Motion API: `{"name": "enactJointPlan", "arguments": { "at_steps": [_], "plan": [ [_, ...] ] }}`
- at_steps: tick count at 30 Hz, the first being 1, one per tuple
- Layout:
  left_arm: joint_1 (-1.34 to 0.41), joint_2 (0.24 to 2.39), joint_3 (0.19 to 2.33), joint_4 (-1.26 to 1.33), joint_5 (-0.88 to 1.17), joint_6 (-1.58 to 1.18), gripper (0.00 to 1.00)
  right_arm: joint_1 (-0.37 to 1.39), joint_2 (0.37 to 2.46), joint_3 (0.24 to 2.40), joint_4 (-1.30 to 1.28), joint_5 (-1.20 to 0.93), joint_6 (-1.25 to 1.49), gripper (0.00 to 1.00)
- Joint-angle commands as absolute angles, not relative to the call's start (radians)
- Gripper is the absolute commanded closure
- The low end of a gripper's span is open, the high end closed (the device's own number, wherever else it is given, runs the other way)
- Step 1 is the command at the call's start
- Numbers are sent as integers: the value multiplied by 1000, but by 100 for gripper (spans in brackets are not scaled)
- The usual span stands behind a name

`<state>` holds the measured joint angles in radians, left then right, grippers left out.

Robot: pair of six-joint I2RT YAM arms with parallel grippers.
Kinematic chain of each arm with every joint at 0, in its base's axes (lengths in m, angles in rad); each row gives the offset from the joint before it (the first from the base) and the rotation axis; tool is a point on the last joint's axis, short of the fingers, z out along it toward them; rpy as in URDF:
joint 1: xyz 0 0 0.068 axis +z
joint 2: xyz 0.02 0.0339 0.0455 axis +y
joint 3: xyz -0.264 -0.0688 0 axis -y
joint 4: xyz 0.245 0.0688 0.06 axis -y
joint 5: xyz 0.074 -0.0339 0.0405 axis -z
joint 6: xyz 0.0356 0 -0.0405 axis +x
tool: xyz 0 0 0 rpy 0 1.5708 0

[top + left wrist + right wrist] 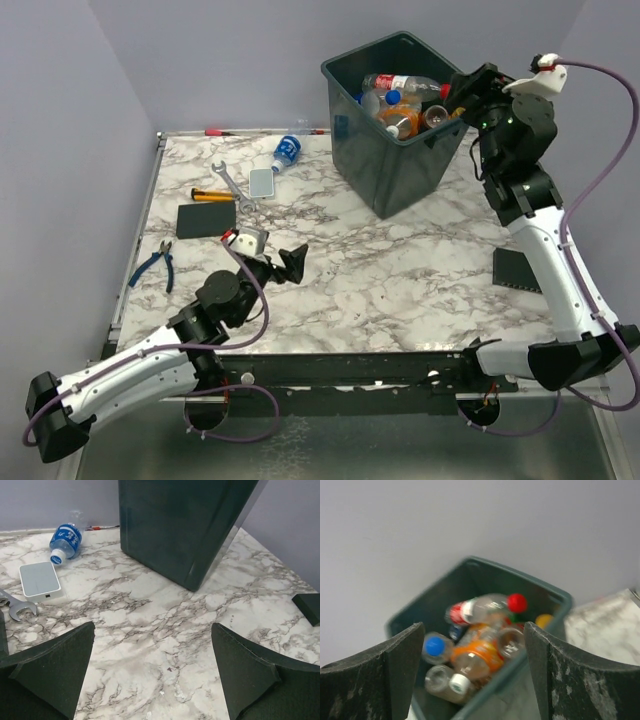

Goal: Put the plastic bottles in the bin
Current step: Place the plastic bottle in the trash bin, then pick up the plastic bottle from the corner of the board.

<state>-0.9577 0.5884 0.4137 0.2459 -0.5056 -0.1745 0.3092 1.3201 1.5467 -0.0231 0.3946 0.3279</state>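
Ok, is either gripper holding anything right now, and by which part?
Nothing is held. The right gripper stands open by the bin, the left gripper open over the table; both gaps are empty.

A robotics lab test cell: left arm point(130, 375) and right arm point(560, 280) bolted at the near edge of a marble-patterned table point(400, 290), plain lilac walls point(250, 60) boxing in its left, far and right edges, purple cables point(598, 64) on both.

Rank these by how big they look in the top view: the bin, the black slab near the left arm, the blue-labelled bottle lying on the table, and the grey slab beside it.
1. bin
2. black slab
3. blue-labelled bottle and grey slab: these look alike, so they are left unranked.
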Motion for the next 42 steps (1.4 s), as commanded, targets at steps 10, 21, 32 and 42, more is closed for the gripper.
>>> {"name": "enactJointPlan", "arguments": {
  "at_steps": [10,21,32,42],
  "plan": [
    [-851,831,603,163,-731,-340,1,138,1078,1211,-248,273,665,17],
    [-379,1604,1214,-83,-267,-336,1,139,632,750,-349,46,740,17],
    [-302,2121,1689,-164,-44,-20,5,206,465,647,-483,-31,717,19],
    [-307,2265,1806,-163,-210,156,6,252,428,612,-524,-37,719,19]
  ]
}}
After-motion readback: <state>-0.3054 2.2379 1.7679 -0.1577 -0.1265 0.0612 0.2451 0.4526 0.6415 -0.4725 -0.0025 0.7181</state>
